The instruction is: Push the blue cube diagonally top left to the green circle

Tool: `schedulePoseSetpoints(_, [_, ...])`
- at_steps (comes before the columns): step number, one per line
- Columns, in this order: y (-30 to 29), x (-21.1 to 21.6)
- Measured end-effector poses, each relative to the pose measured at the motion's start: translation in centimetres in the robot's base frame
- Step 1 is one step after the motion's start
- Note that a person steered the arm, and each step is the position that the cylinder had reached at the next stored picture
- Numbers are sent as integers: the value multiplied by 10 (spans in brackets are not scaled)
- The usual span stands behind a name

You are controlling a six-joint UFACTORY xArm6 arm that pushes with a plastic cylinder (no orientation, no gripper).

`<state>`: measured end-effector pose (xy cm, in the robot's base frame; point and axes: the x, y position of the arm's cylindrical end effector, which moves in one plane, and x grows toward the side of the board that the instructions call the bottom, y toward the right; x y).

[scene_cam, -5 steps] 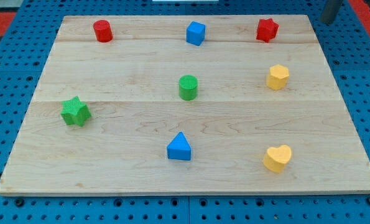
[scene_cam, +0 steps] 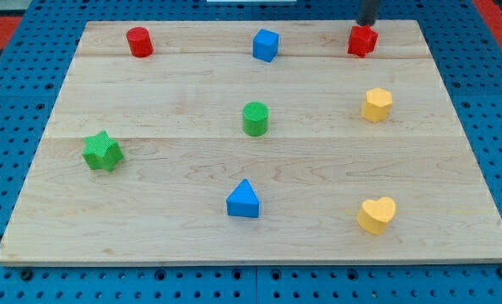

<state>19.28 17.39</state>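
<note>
The blue cube (scene_cam: 266, 45) sits near the board's top edge, at the middle. The green circle (scene_cam: 255, 118) stands below it, near the board's centre. My tip (scene_cam: 365, 24) shows at the view's top right, just above the red star (scene_cam: 362, 40) and well to the right of the blue cube. Only the rod's lower end is in view.
A red cylinder (scene_cam: 138, 41) is at the top left. A green star (scene_cam: 102, 151) is at the left. A blue triangle (scene_cam: 243, 200) is at the bottom middle. A yellow hexagon (scene_cam: 375, 104) and a yellow heart (scene_cam: 376, 214) are on the right. The wooden board (scene_cam: 166, 194) lies on a blue pegboard.
My tip has moved left along the top edge, from the board's top right corner to just above the red star. No block has moved.
</note>
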Motion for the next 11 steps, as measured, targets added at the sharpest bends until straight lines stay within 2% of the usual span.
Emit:
schedulePoseSetpoints(1, [-90,6])
schedulePoseSetpoints(2, [-112,13])
schedulePoseSetpoints(3, [-114,43])
schedulePoseSetpoints(4, [-145,60])
schedulePoseSetpoints(5, [-141,59])
schedulePoseSetpoints(7, [-243,63])
schedulePoseSetpoints(8, [-280,114])
schedulePoseSetpoints(9, [-284,132])
schedulePoseSetpoints(10, [-198,143])
schedulePoseSetpoints(11, [-130,183])
